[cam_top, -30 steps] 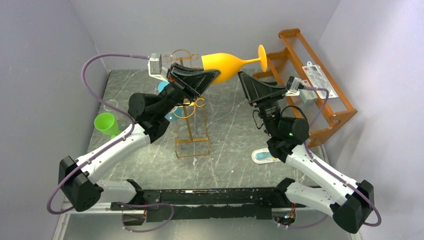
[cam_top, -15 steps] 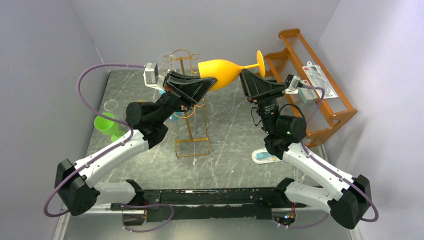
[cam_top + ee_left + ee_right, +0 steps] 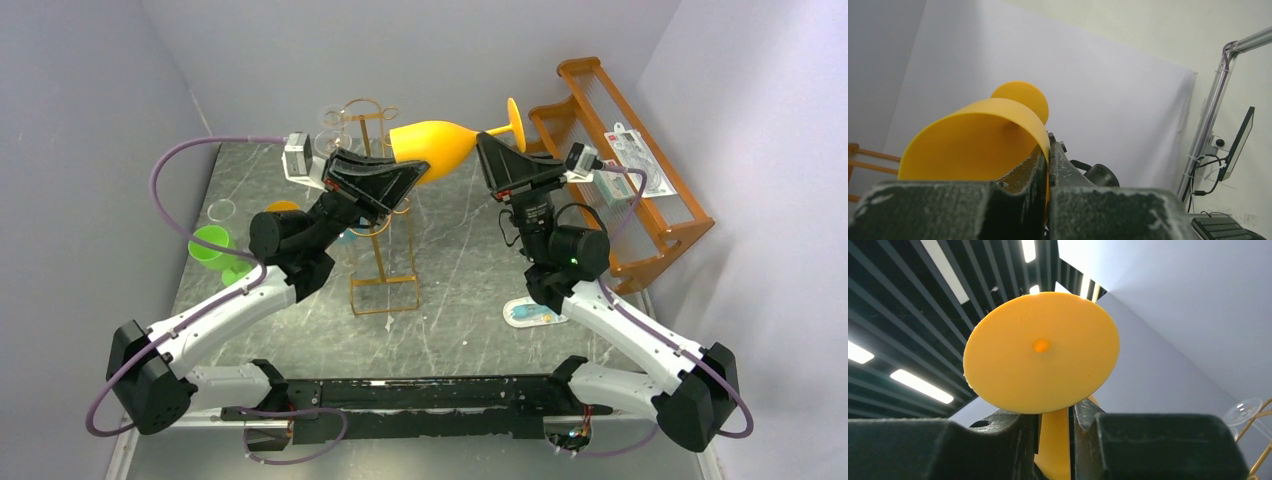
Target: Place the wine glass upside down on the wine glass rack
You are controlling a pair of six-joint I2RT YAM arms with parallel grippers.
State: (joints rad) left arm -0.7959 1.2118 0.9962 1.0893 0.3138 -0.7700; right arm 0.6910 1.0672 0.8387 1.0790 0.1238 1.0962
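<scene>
- Above the 12 o'clock end of the table (image 3: 460,250), the glass (image 3: 435,145) was held in the air on its side. Its bowl pointed to 8 o'clock, and its foot to 2 o'clock, slightly higher.
- The left gripper (image 3: 420,165) reached in from 8 o'clock. In its wrist view the fingers (image 3: 938,210) were pinched shut on the bowl's rim wall (image 3: 978,140).
- The right gripper (image 3: 484,150) reached in from 4 o'clock, at the stem end of the bowl.
- In the right wrist view the fingers (image 3: 1148,445) sat narrowly apart, either side of the stem, under the foot disc (image 3: 1043,352). Could not tell whether they actually clamped it.
- The rack (image 3: 385,285) stood upright on the table at 7 o'clock of the glass. The glass was not yet on it.
- A clear glass (image 3: 330,118) hung at the rack's top, at 9 o'clock of the bowl.
- The shelf (image 3: 640,215) was at the table's 3 o'clock edge and the green cup (image 3: 208,246) at its 9 o'clock edge.
</scene>
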